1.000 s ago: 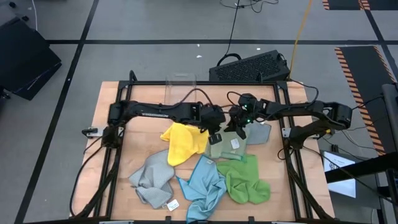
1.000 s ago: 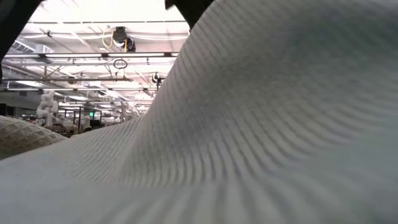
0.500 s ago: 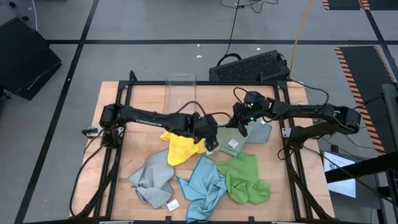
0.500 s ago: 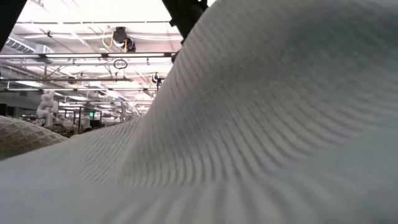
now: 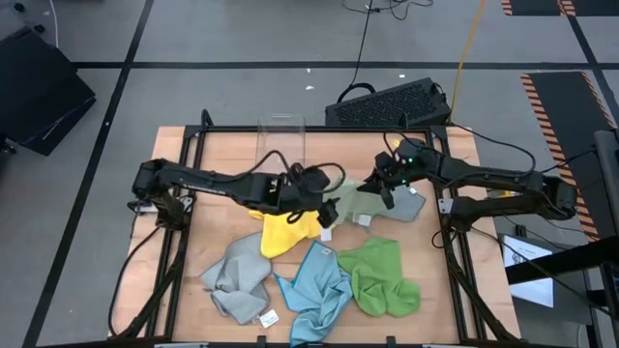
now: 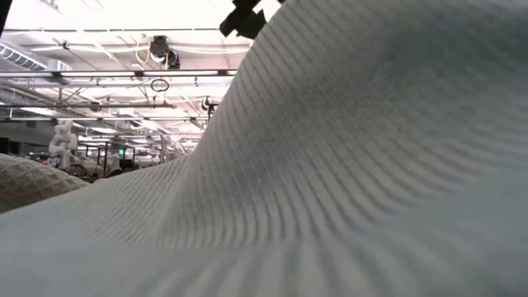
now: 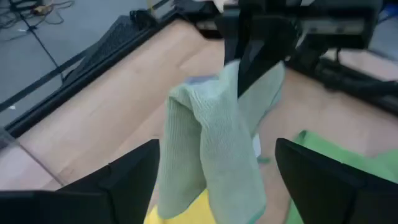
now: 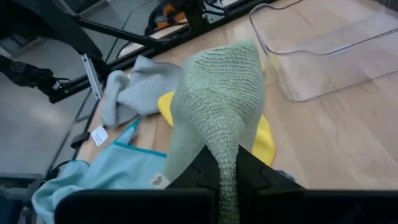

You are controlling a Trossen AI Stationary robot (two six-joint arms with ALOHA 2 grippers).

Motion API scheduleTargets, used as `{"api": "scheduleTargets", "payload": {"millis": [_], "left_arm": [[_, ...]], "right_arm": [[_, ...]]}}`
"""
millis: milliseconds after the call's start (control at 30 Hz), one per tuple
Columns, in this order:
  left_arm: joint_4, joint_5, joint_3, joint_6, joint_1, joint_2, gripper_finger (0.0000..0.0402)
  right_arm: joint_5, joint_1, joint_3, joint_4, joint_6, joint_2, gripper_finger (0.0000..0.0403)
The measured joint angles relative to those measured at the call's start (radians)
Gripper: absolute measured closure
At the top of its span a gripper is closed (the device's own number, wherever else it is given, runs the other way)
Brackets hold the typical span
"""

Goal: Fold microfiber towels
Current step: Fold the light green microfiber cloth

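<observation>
The pale green towel (image 5: pixel 356 205) hangs in a narrow bunch near the table's middle, with my right gripper (image 5: pixel 388 187) shut on its top. My left gripper (image 5: pixel 326 212) stands open just to its left; its two fingers (image 7: pixel 127 180) flank the hanging cloth (image 7: pixel 211 137) without touching it. A yellow towel (image 5: pixel 280 230) lies under my left gripper. One grey towel (image 5: pixel 413 204) lies below my right gripper and another (image 5: pixel 235 277) at the near left. The light blue towel (image 5: pixel 320 286) and bright green towel (image 5: pixel 383 276) lie crumpled near the front. My right gripper pinches a gathered bunch of the pale green towel (image 8: pixel 227 163) between its two fingers, slanting down from the table's right side. How many layers it has I cannot tell. The towel (image 7: pixel 219 93) hangs slack below the fingers, its lower end (image 5: pixel 362 220) down among the other towels.
A clear plastic bin (image 5: pixel 281 141) stands at the table's far edge. A black box-like case lies on the floor beyond it. A pale cloth (image 6: pixel 346 165) lies right before the low camera and fills most of its view.
My left gripper has opened, let go of the pale green towel, rolled and drawn back a little toward the table's left. My right gripper has risen and gone toward the right edge, the towel, before held up between both grippers, now hanging from it alone.
</observation>
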Motion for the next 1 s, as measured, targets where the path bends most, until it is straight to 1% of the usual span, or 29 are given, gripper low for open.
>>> {"api": "scheduleTargets", "payload": {"millis": [100,167,233,333,533,633,700,800,1000], "left_arm": [[0.018,0.084,-0.005,0.01,0.043,0.017,0.0059],[0.058,0.136,-0.006,0.065,0.07,0.04,0.0051],[0.07,0.155,-0.007,0.117,0.091,0.055,0.0049],[0.115,0.196,-0.006,0.133,0.124,0.08,0.0048],[0.097,0.284,-0.006,0.171,0.179,0.128,0.0048],[0.084,0.357,-0.006,0.184,0.192,0.153,0.0048],[0.079,0.403,-0.007,0.198,0.202,0.167,0.0053],[0.078,0.479,-0.007,0.219,0.216,0.173,0.0071],[0.074,0.532,-0.032,0.241,0.248,0.182,0.012]], "right_arm": [[0.0,0.0,0.0,0.0,0.007,-0.023,0.0398],[0.001,0.0,0.0,0.002,0.024,-0.035,0.0398],[0.003,-0.002,0.0,-0.001,0.029,-0.046,0.0398],[0.004,-0.002,0.0,-0.001,0.03,-0.057,0.0398],[0.004,-0.002,0.0,-0.002,0.042,-0.061,0.0398],[0.002,-0.002,0.0,-0.002,0.042,-0.061,0.0398],[0.001,-0.002,0.0,-0.002,0.042,-0.061,0.0398],[-0.001,-0.002,0.0,0.001,0.041,-0.061,0.0398],[-0.012,-0.002,0.0,0.002,0.041,-0.07,0.0397]]}}
